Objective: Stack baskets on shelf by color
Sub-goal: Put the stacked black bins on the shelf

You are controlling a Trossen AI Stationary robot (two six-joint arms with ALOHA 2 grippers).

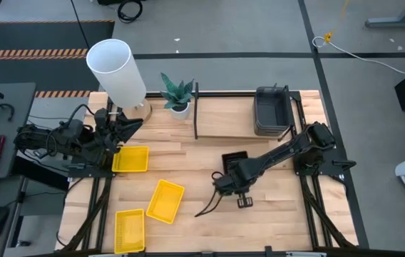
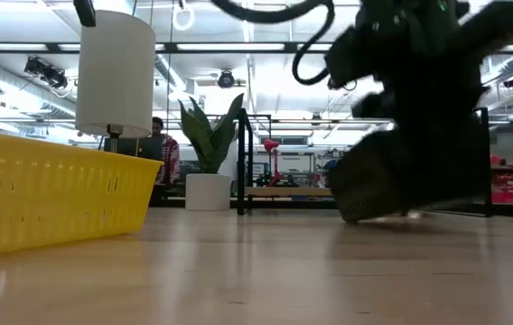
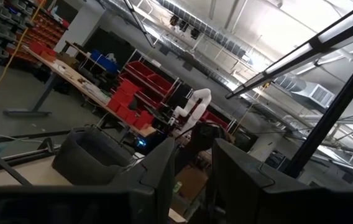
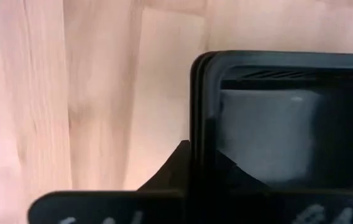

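My right gripper [image 1: 232, 173] reaches to the table's middle and is shut on a small black basket [image 1: 235, 158], which fills the right half of the right wrist view [image 4: 276, 124]. Dark grey baskets [image 1: 272, 111] sit stacked at the right end of the black-frame shelf [image 1: 197, 111] by the far edge. Three yellow baskets lie flat on the left half: one by the left arm [image 1: 130, 158], one at centre-left [image 1: 165, 200], one at the near edge [image 1: 130, 230]. My left gripper [image 1: 130, 125] waits open beside the lamp, touching nothing. My right gripper holds the black basket by its side wall next to a corner [image 4: 200, 124]. One finger [image 4: 173, 171] lies outside the wall; the other seems to be inside. The fingers point almost straight down. In the low view the basket [image 2: 392, 185] sits tilted, its lower edge near the table.
A white cylindrical lamp shade [image 1: 117, 68] and a small potted plant [image 1: 179, 93] stand at the far left of the table. The shelf's left and middle parts show bare wood. Bare table lies near and right of the right gripper. A person sits in the room behind [image 2: 162, 149].
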